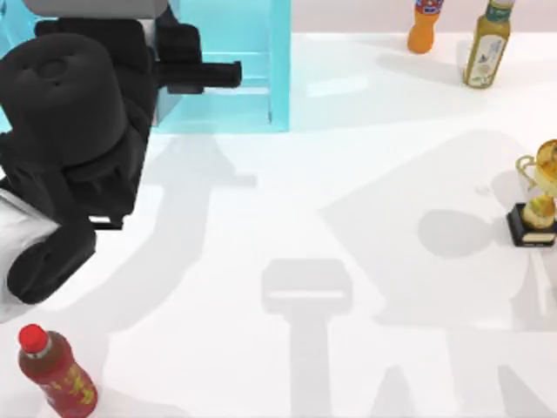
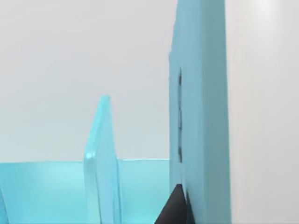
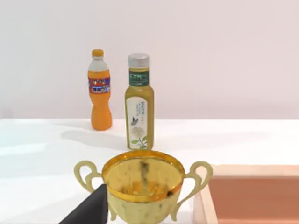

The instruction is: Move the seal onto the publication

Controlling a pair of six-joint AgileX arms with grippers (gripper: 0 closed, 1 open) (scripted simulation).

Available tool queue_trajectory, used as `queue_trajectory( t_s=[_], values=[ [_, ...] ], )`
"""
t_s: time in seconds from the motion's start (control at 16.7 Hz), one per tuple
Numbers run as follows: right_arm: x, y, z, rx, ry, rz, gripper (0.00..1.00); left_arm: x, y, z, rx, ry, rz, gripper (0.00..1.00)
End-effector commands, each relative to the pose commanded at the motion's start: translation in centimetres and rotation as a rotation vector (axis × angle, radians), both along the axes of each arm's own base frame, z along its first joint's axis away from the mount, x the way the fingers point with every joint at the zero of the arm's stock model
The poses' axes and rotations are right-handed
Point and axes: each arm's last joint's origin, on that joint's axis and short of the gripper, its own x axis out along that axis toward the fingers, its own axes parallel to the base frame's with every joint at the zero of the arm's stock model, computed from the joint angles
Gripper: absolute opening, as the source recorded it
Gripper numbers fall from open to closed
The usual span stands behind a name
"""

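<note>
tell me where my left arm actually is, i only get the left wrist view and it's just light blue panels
Observer: In the top view the left gripper points into the light blue shelf unit, which stands at the back left of the table.
Operator: ok, what's over on the right side then
Observer: A gold trophy with a black base stands at the right edge, and the right wrist view looks at it from close up.
</note>
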Motion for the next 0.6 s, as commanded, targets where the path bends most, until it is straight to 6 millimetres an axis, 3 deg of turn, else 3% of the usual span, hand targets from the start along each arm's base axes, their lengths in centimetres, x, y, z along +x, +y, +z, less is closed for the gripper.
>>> queue_trajectory(
  t_s=[0.36,0.6],
  values=[
    [0.0,0.0,0.0,0.0,0.0,0.0,1.0,0.3,-0.4,-0.4,-0.015,0.02,0.008,0.0],
    [0.0,0.0,0.0,0.0,0.0,0.0,1.0,1.0,-2.9,-1.6,-0.134,0.104,0.035,0.0]
  ],
)
